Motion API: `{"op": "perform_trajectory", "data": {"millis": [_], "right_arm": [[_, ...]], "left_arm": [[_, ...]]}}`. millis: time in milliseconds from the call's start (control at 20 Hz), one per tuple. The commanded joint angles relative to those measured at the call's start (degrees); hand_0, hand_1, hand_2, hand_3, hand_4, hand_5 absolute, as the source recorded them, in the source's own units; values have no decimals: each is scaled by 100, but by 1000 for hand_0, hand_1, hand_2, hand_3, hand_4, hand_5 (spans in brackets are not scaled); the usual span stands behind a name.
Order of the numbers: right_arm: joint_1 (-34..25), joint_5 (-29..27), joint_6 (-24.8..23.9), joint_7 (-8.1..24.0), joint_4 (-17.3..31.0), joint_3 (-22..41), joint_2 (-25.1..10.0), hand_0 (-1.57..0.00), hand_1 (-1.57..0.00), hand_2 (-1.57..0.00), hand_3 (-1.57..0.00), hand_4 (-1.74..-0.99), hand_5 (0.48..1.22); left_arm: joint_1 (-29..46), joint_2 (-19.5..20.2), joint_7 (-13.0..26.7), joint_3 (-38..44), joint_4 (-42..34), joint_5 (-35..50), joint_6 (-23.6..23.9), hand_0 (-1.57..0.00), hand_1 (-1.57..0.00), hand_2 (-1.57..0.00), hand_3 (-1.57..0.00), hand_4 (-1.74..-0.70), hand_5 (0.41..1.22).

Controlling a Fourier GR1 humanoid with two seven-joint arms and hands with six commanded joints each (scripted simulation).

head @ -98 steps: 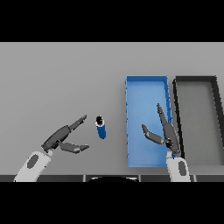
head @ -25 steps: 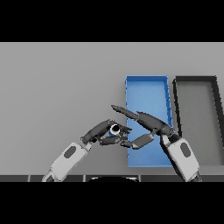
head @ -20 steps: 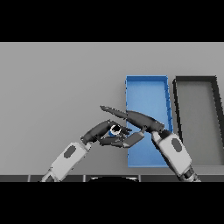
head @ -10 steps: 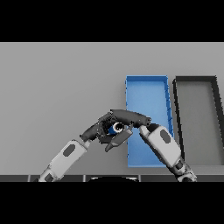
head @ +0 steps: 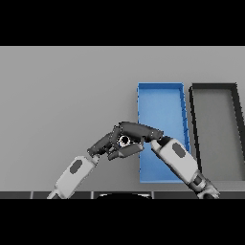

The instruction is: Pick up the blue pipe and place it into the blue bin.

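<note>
Beside blue bin point(head: 160, 103): left hand point(head: 103, 146), right hand point(head: 139, 130) both clamped on blue pipe point(head: 124, 140).

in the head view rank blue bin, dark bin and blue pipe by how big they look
1. Blue bin and dark bin: about alike in the head view, so no ranking between them.
2. Blue pipe: by far the smallest, mostly hidden between the left hand and right hand.

Surface point(head: 62, 91): plain grey, filling the middle of the head view
Light: even, no strong shadows
Dark bin point(head: 236, 119): at the surface's right edge
</note>
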Motion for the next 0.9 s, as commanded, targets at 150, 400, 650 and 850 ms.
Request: {"op": "perform_trajectory", "data": {"millis": [150, 400, 650, 850], "right_arm": [[-51, -464, -295, 216, -89, 27, -176, -1547, -1546, -1548, -1537, -1487, 1187], [-134, -443, -282, 375, -93, 105, -184, -1563, -1563, -1563, -1560, -1493, 1210], [-62, -223, -361, 282, -173, 161, -170, -1568, -1568, -1568, -1567, -1496, 1217], [-164, -326, -311, 394, -51, 117, -135, -1570, -1570, -1570, -1570, -1490, 1220]], "left_arm": [[-145, 166, -217, -37, -13, -424, -155, -925, -866, -781, -853, -1415, 1221], [-195, 212, -444, -81, 100, -1015, -332, -303, -283, -255, -279, -1041, 1020], [-219, 318, -140, -17, 48, -1008, -307, -98, -92, -83, -91, -898, 697], [-213, 271, -90, 41, 114, -858, -338, -40, -37, -33, -37, -887, 599]]}}
